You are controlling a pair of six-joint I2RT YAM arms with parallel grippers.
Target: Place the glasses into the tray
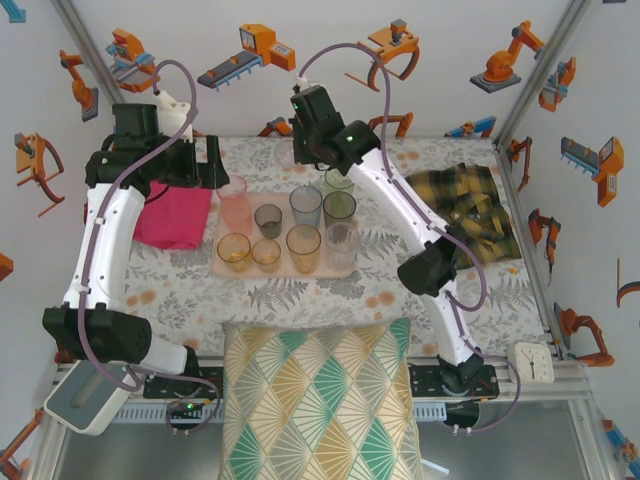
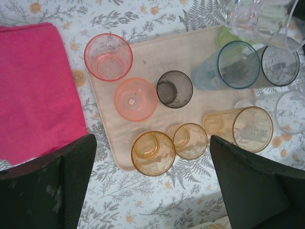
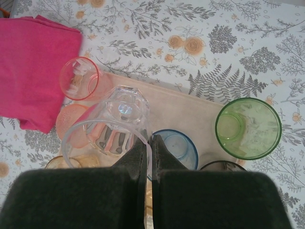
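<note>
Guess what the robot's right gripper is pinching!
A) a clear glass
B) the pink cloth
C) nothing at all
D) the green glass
A: the right gripper is shut on the rim of a clear glass, with one finger inside the rim and one outside.

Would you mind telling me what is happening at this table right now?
The right gripper is shut on the rim of a clear glass, holding it over the far side of the tray, where pink, grey, amber and blue glasses already sit. The left gripper hangs open near the tray's left end, holding nothing.
</note>
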